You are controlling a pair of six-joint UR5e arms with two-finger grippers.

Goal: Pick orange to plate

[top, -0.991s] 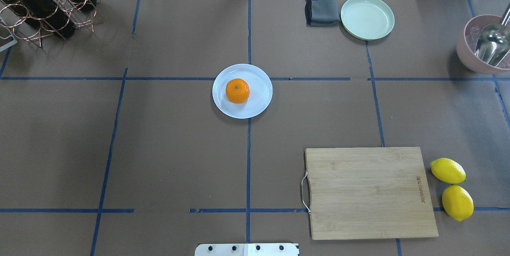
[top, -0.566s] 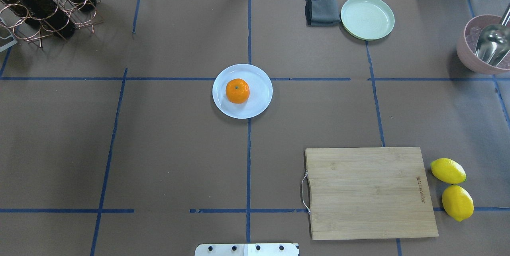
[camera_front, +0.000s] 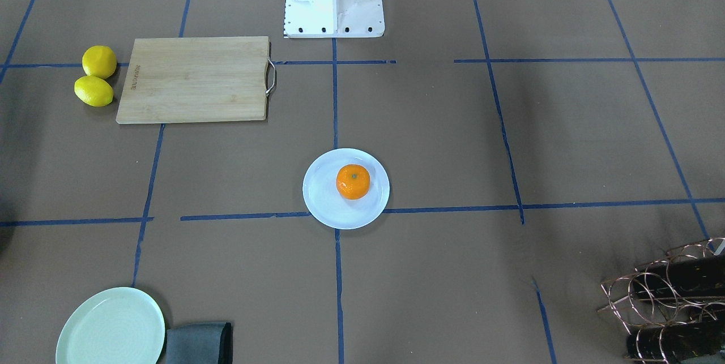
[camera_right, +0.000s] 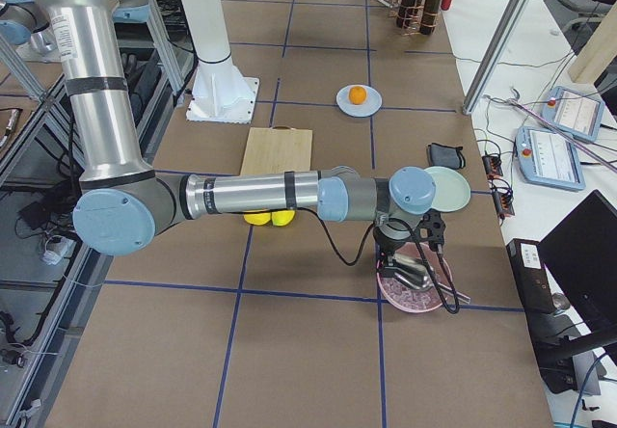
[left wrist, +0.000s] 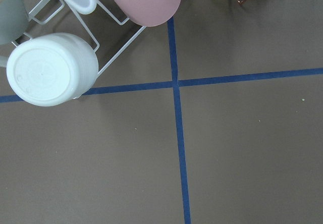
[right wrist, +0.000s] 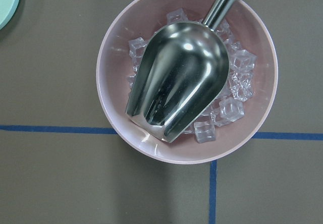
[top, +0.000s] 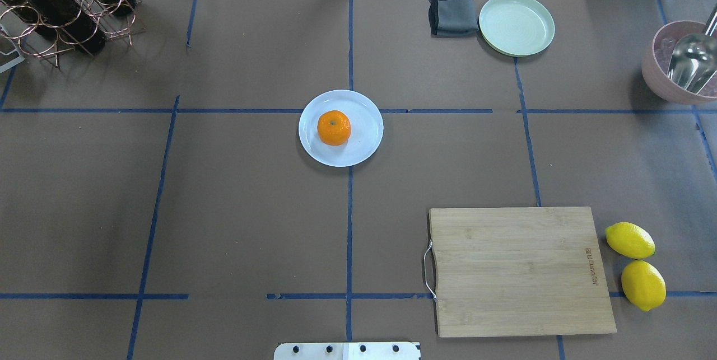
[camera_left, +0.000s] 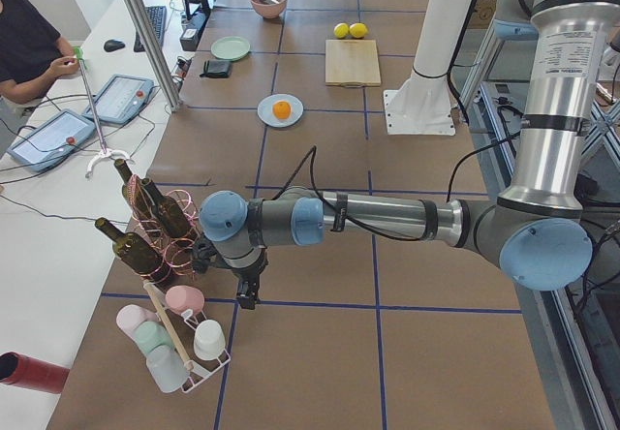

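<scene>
The orange (top: 334,127) sits on the plate (top: 367,144) mid-table, well apart from both grippers. The left gripper (camera_left: 248,292) hangs beside the cup rack (camera_left: 184,348), the right gripper (camera_right: 413,254) over the pink bowl (right wrist: 258,128); both are wide open.

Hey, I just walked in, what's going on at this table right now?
Nothing is being handled. The small bright-orange fruit already sits on the round pale bluish-white plate mid-table. The left arm reaches out by the copper wine rack, and the right arm hangs over the pink bowl of ice with its metal scoop.
</scene>
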